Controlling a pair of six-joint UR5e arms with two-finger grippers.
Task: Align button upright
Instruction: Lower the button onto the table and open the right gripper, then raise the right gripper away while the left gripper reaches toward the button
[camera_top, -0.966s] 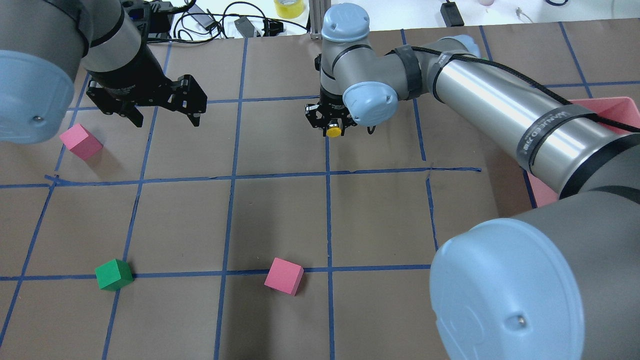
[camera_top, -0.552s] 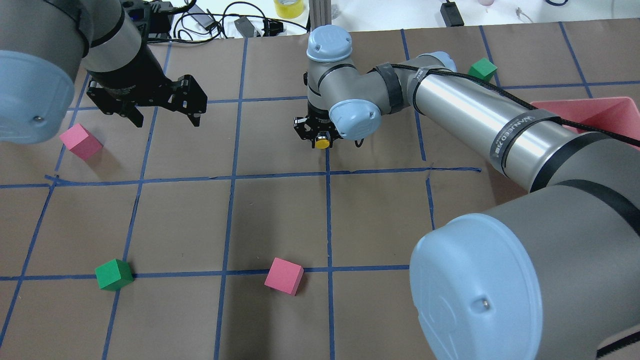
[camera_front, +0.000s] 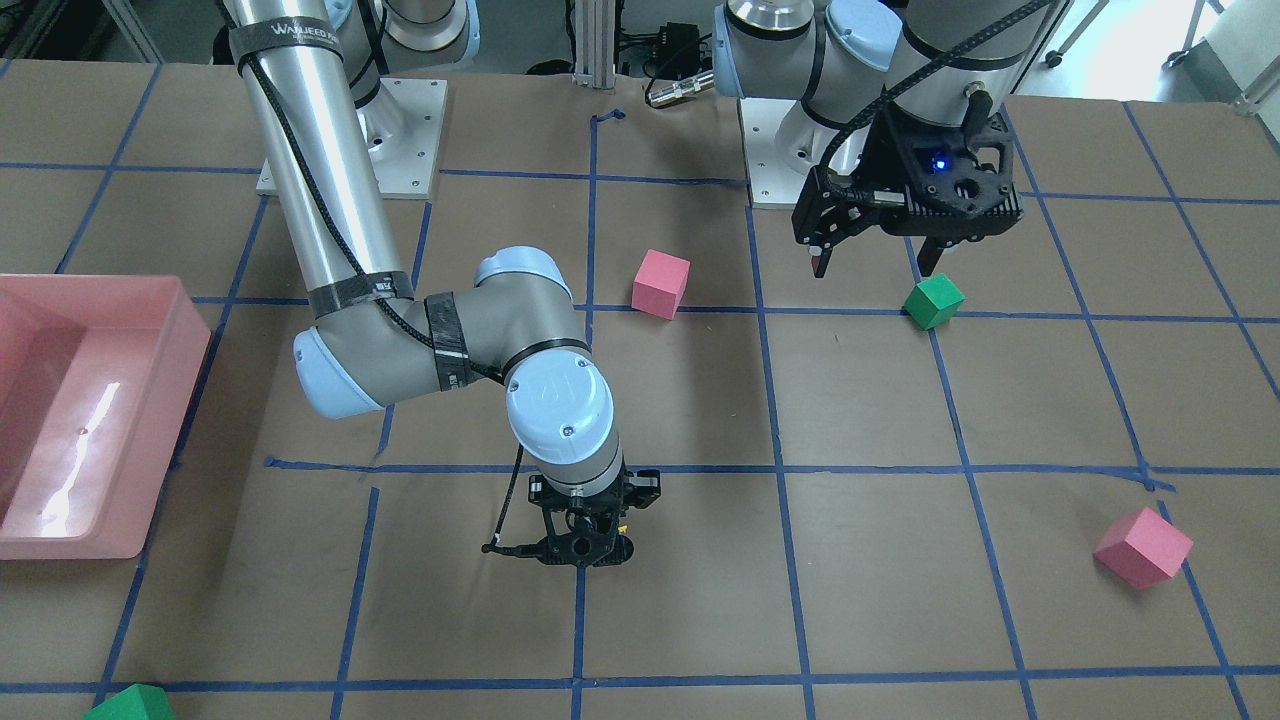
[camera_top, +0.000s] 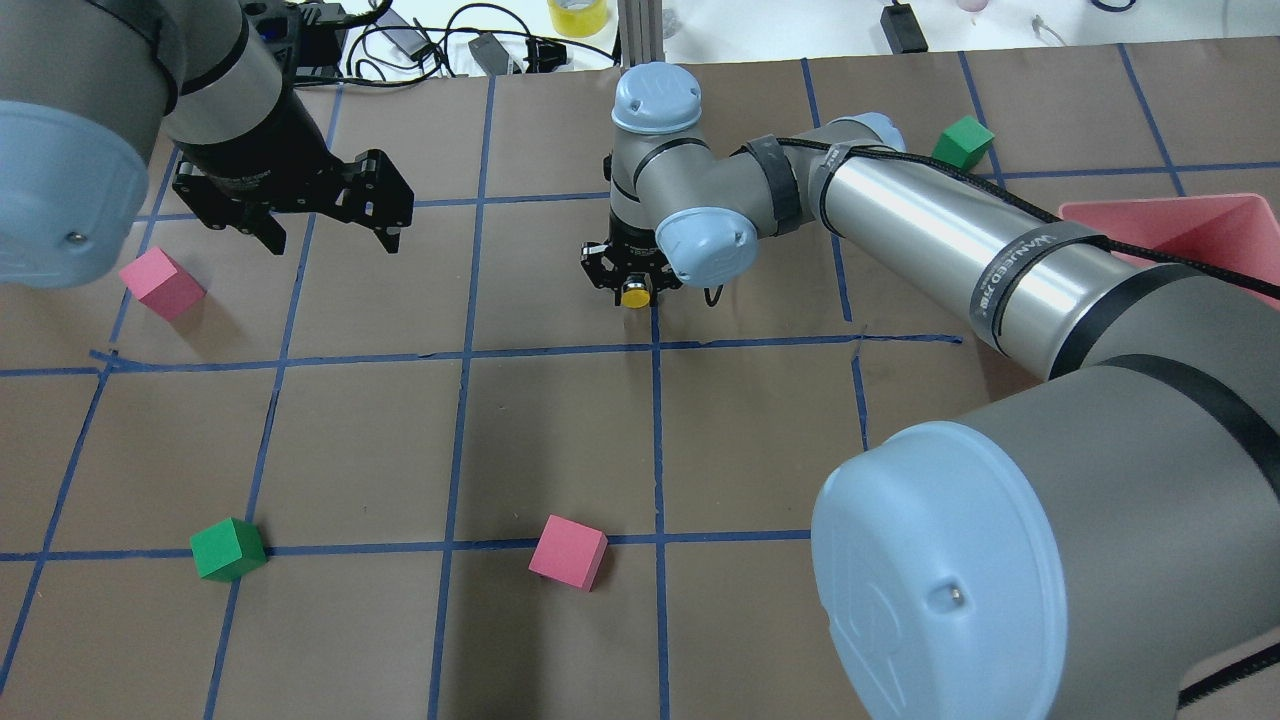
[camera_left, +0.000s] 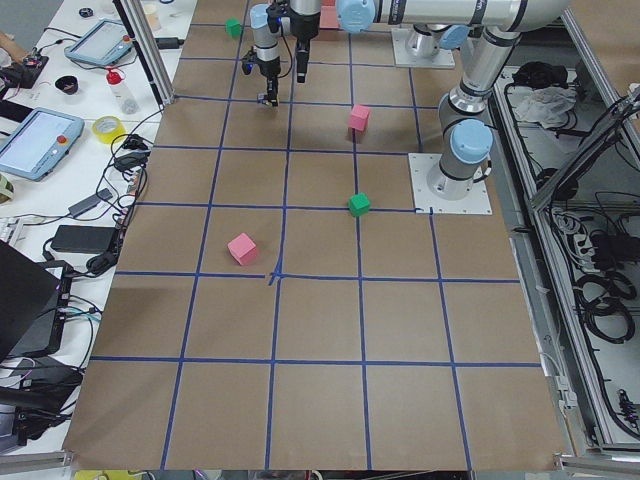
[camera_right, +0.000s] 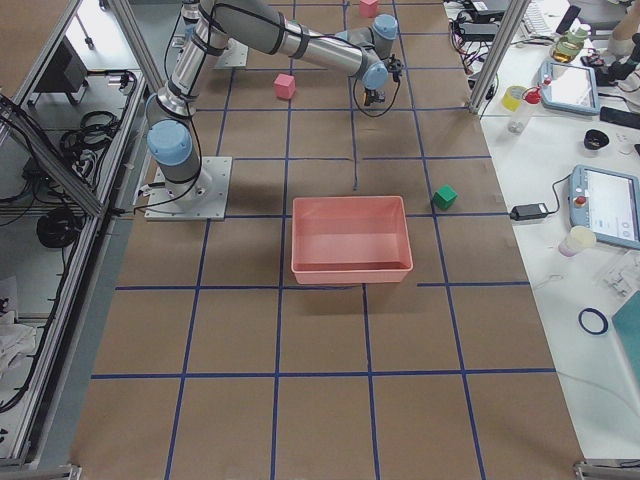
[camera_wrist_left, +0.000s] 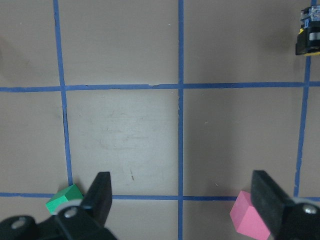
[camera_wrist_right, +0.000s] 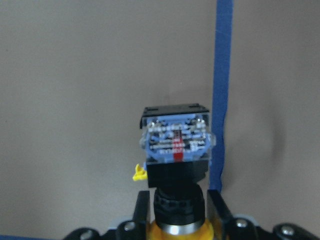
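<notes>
Button (camera_top: 634, 296): upper centre of the overhead view, beside a vertical blue tape line (camera_top: 658, 420). The yellow cap sits nearest the wrist and the boxy body points sideways; contact cannot be told.
Right tool (camera_wrist_right: 178, 212): clamped on the button behind its cap.
Left tool (camera_top: 330, 235): fingers apart, empty, upper left, near a pink cube (camera_top: 162, 283).

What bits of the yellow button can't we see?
- Right wrist view: the bottom edge cuts the yellow cap off the button.
- Front-facing view: the right gripper covers nearly all of it.
- Overhead view: the right arm hides its body.
- Side views: too small.
- Whether it touches the table: cannot tell.
</notes>
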